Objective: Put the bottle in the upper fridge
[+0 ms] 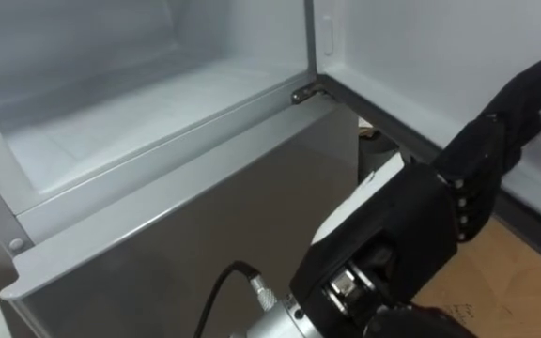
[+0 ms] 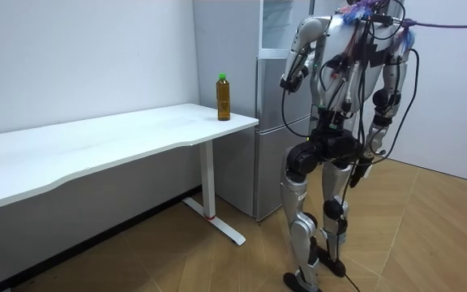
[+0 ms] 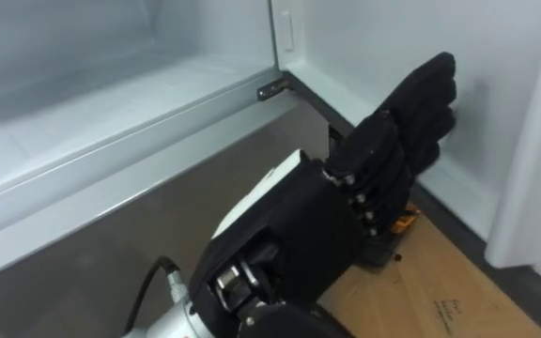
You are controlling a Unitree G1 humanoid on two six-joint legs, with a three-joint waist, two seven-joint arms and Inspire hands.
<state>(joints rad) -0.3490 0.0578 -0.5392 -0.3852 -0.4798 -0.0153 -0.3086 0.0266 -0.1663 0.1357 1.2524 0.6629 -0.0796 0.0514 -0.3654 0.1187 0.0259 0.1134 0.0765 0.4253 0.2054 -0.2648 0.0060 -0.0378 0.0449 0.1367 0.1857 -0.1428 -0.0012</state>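
Observation:
The bottle (image 2: 224, 97), amber with a green cap, stands upright on the white table's (image 2: 120, 142) corner nearest the fridge (image 2: 272, 130). I stand facing the fridge, whose upper compartment (image 1: 139, 113) is open and bare inside. My left hand (image 1: 477, 160) is raised with straight fingers, empty, close to the inner side of the open upper door (image 1: 421, 66). I cannot tell whether it touches the door. In the room view the left hand (image 2: 287, 81) is up at the fridge front and my right hand (image 2: 377, 146) hangs at my side.
The grey lower fridge door (image 1: 205, 216) is shut below the open compartment, with the hinge (image 1: 305, 93) at its right corner. Wooden floor (image 2: 428, 235) lies around me. The table stretches away along the wall to the fridge's left.

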